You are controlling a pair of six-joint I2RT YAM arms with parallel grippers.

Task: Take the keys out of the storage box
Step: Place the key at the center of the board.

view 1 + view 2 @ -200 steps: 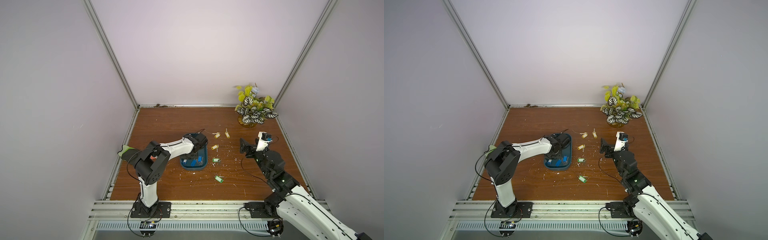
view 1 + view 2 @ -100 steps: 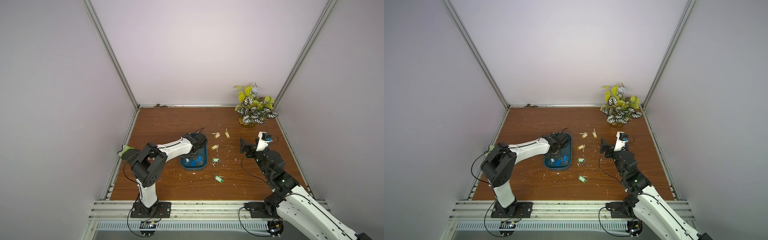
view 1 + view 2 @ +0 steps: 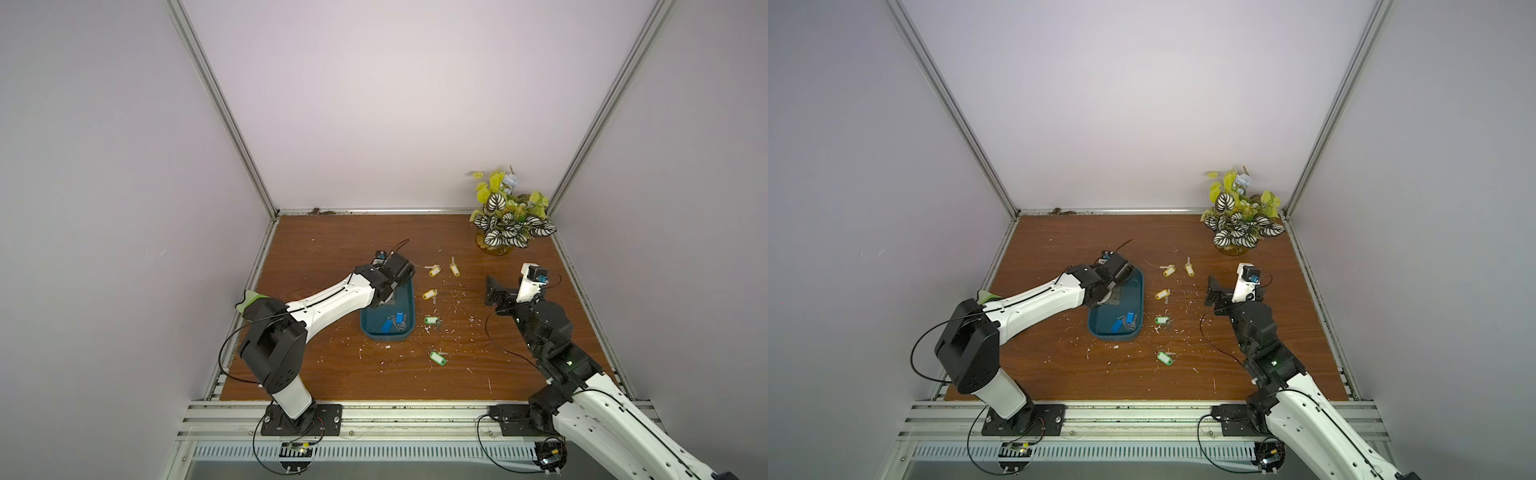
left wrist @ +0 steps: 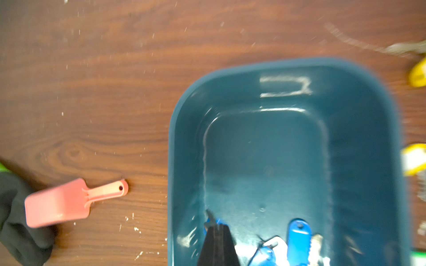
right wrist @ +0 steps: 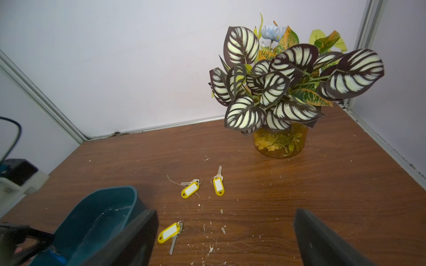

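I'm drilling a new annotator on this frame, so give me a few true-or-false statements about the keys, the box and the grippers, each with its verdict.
1. Three yellow-tagged keys lie on the table, outside the storage box. True.
2. The storage box is empty. False: blue-tagged keys lie in it.
3. The right gripper is shut on a green-tagged key. False: its jaws stand wide open with nothing between them, and the green-tagged keys lie on the table.
4. The left gripper is shut, over the inside of the storage box. True.
5. The plant stands in the middle of the table. False: the plant stands in the far right corner.
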